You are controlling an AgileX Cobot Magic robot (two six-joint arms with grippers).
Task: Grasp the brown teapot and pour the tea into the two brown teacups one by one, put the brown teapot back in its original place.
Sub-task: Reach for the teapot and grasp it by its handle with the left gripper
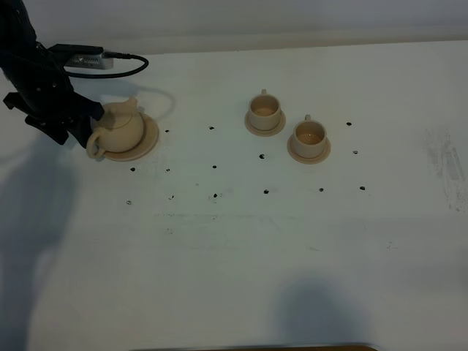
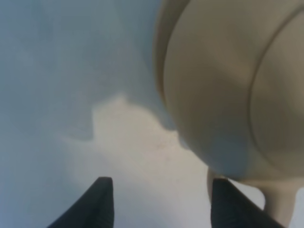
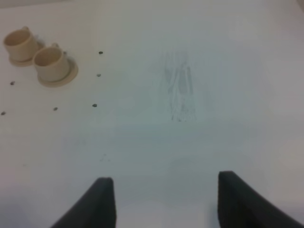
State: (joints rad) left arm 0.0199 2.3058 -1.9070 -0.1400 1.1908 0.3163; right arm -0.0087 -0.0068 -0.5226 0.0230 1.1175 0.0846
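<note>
— Where is the left gripper (image 2: 161, 181)?

— Right at the brown teapot (image 1: 121, 128), on its handle side. The jaws stand apart with only bare table (image 1: 234, 256) showing in the gap, so it is open and holds nothing.

— And the pot itself?

— Upright, with its lid on, seated on the large saucer (image 1: 151, 135). The round body fills the space just ahead of the fingertips, off to one side of the gap. One dark finger (image 2: 232, 206) overlaps the loop handle (image 2: 280, 204) (whether it touches the loop or only passes in front of it, I cannot tell from the wrist view).

— The cups?

— Well apart from this gripper, beyond the teapot on its far side. The nearer teacup (image 1: 264, 110) and the farther teacup (image 1: 309, 133) stand close together. Each is upright on its own small saucer (image 1: 251, 126).

— What about the right gripper (image 3: 166, 179)?

— It is open too, with its jaws wide and nothing between them but white tabletop. Faint scuff marks (image 3: 180, 90) lie on the surface ahead of its fingers. Both cups sit far ahead of it, off toward the other arm's side.

— Anything else near the tools?

— Small black dots (image 1: 214, 167) are scattered over the table between the teapot and the cups, none close to either pair of fingers.
</note>
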